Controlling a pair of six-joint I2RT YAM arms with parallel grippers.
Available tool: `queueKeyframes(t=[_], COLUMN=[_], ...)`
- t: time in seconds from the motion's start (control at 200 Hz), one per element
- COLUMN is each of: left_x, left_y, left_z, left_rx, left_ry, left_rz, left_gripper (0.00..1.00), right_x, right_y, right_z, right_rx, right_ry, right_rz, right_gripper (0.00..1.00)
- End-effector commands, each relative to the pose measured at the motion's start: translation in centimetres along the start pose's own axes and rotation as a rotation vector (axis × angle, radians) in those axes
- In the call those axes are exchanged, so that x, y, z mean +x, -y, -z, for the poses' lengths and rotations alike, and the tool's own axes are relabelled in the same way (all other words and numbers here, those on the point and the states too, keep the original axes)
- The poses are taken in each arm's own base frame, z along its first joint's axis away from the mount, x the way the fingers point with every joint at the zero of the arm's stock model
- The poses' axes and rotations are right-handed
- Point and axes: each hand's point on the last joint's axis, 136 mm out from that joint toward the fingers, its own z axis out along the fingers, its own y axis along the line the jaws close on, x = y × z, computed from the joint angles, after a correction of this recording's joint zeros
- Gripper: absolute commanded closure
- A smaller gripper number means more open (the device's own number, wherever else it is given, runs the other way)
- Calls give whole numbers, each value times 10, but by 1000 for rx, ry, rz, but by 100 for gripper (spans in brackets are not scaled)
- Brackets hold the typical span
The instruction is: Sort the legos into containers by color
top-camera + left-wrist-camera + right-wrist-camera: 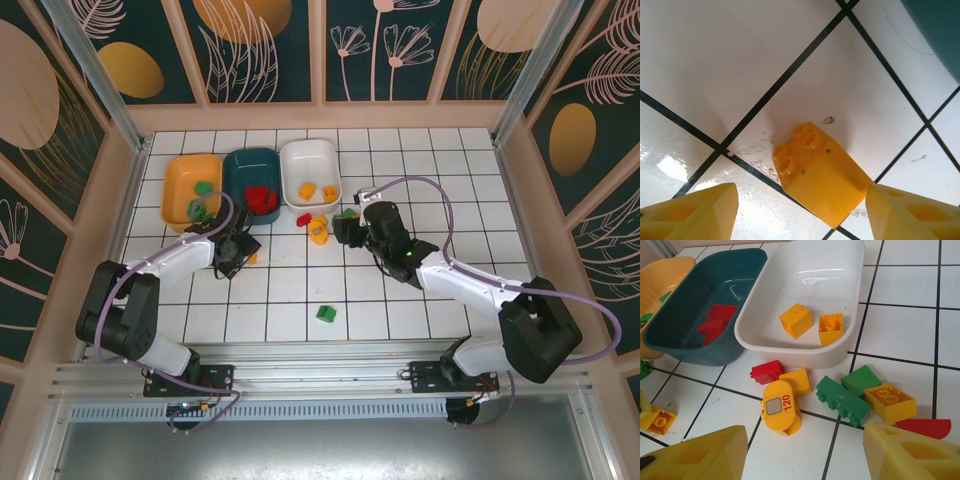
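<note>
A yellow-orange lego lies on the tiled floor between the fingers of my left gripper, which is open around it with no grip. From above, this gripper sits just below the teal container. My right gripper is open above a loose cluster: a rounded yellow piece marked 120, a red brick, a long green brick and a yellow brick. The white container holds two yellow bricks. The teal container holds red ones.
The orange container at the far left holds green pieces. A lone green brick lies on the tiles near the front centre. A red curved piece lies beside my right finger. Frame walls enclose the floor.
</note>
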Motion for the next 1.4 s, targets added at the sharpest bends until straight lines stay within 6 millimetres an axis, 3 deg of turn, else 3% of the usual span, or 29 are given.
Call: queueKeyframes(t=[0.0,0.315,0.53,0.676,0.981,1.056,1.211,1.396], left_x=[-3,30,13,10,6,5,0,2], left_y=[9,1,15,18,-1,-3,5,11], left_z=[21,8,10,1,-22,-27,-31,-32], left_rx=[37,35,56,38,-29,-27,-25,-4], left_ry=[7,-162,-103,-108,-118,-132,-137,-157], left_rz=[53,338,425,458,503,503,464,444], left_gripper=[28,17,16,17,26,32,39,55], right_x=[-13,-12,-13,-15,-16,-16,-12,-12], right_y=[-1,2,1,2,2,1,1,1], right_z=[8,10,13,14,18,17,15,14], right_rx=[-13,-2,-8,-1,-5,-9,-9,-10], right_ry=[59,62,68,74,86,86,79,77], right_rz=[-23,-23,-21,-19,-21,-26,-30,-31], right_gripper=[37,37,37,37,37,37,38,38])
